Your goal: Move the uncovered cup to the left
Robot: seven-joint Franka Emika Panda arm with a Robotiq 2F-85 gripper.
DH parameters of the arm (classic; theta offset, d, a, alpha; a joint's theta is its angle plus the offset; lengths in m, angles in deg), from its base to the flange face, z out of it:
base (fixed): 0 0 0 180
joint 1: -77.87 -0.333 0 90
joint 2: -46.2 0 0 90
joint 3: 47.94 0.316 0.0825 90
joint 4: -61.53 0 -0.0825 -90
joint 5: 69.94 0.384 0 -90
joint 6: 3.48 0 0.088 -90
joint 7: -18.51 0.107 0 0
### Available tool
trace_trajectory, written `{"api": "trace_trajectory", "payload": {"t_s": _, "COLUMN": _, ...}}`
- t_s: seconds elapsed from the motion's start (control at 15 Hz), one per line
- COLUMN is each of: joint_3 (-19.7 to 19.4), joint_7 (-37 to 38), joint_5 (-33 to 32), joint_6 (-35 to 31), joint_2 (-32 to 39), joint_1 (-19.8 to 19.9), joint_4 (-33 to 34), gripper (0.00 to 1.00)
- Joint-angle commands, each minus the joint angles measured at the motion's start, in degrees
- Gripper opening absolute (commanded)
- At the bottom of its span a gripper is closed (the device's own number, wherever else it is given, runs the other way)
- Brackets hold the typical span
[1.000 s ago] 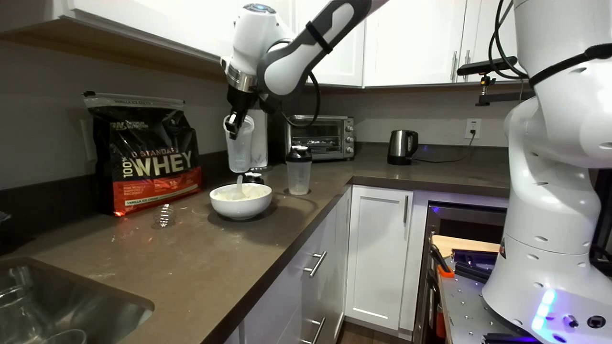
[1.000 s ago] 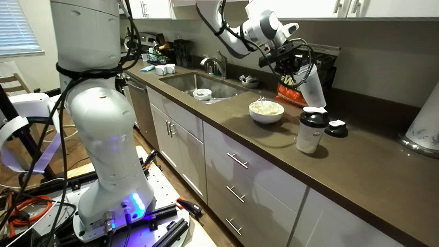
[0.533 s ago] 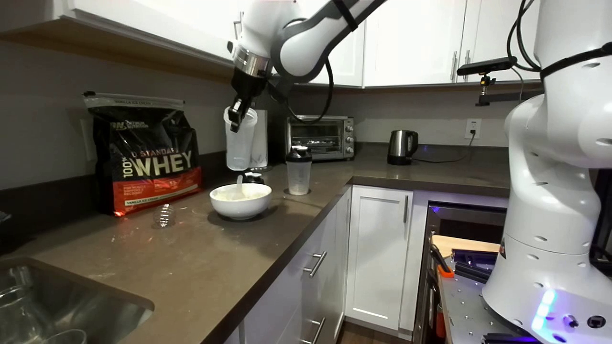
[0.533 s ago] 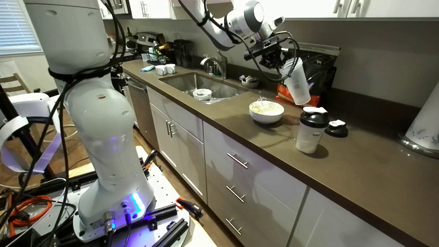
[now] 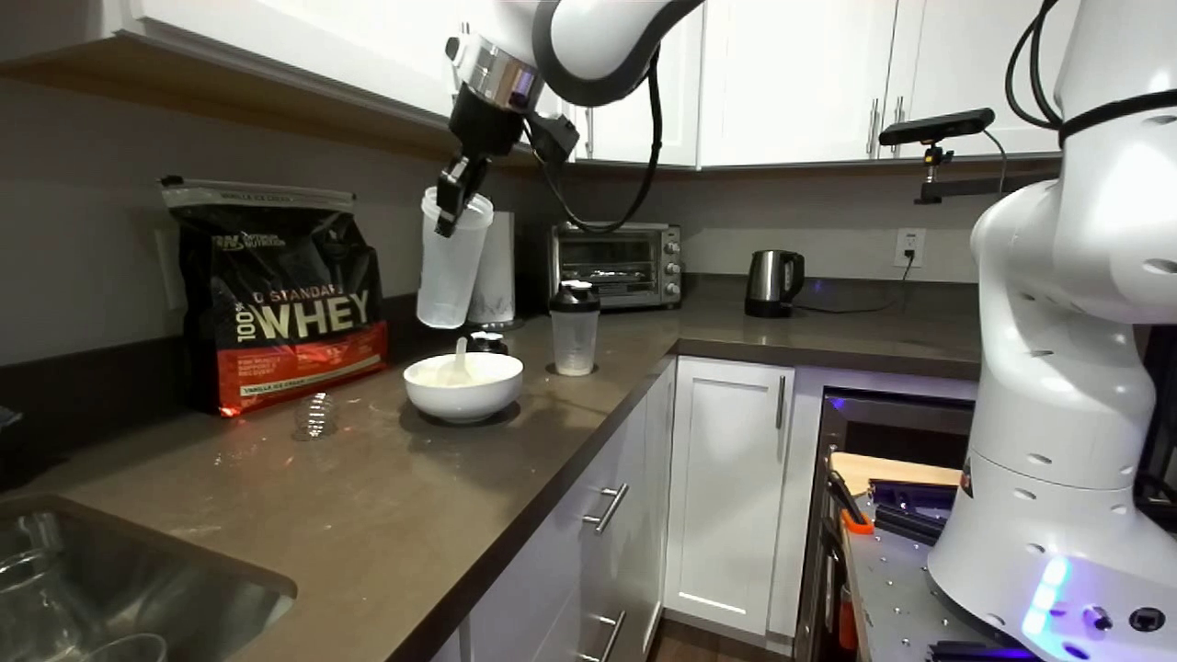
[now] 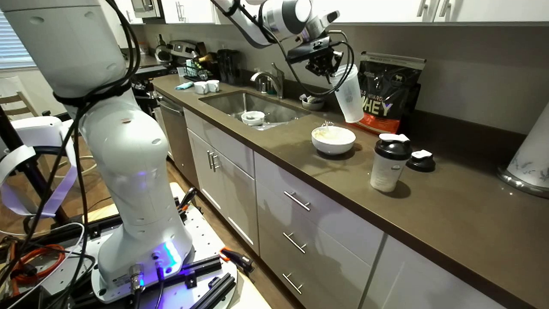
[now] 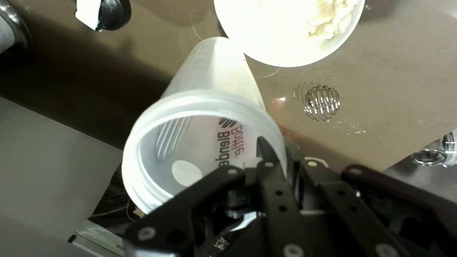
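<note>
The uncovered cup, a tall frosted translucent tumbler, shows in both exterior views [image 5: 449,280] [image 6: 351,98] and in the wrist view [image 7: 217,71]. It hangs in the air above the counter, tilted, with its open mouth up. My gripper [image 5: 448,221] is shut on the cup's rim; it also shows in an exterior view [image 6: 331,74]. In the wrist view, one finger of the gripper [image 7: 276,148] is inside the cup and the other outside its wall. The outer fingertip is partly hidden behind the wall. The cup's base is over the white bowl's rim, above counter level.
The black whey bag [image 5: 285,303] stands against the wall. A shaker bottle with a black lid [image 6: 389,165] and a loose black lid [image 6: 421,162] are on the counter. A wire ball [image 5: 316,418] lies before the bag. The sink [image 6: 257,105] is beyond the bowl.
The gripper has carried the cup toward the sink side, leftward past the whey bag in an exterior view. The cup's tilt has changed a little. The bowl and bottle have not moved.
</note>
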Motion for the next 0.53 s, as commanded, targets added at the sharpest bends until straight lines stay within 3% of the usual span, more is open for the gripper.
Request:
{"api": "trace_trajectory", "payload": {"t_s": 0.0, "joint_3": 1.11, "joint_7": -6.86, "joint_5": 6.45, "joint_6": 1.24, "joint_2": -3.96, "joint_1": -0.17, "joint_4": -2.27, "gripper": 0.02}}
{"api": "trace_trajectory", "payload": {"t_s": 0.47, "joint_3": 0.68, "joint_7": -17.57, "joint_5": 21.22, "joint_6": 5.37, "joint_2": -6.11, "joint_1": -4.20, "joint_4": -1.96, "gripper": 0.02}}
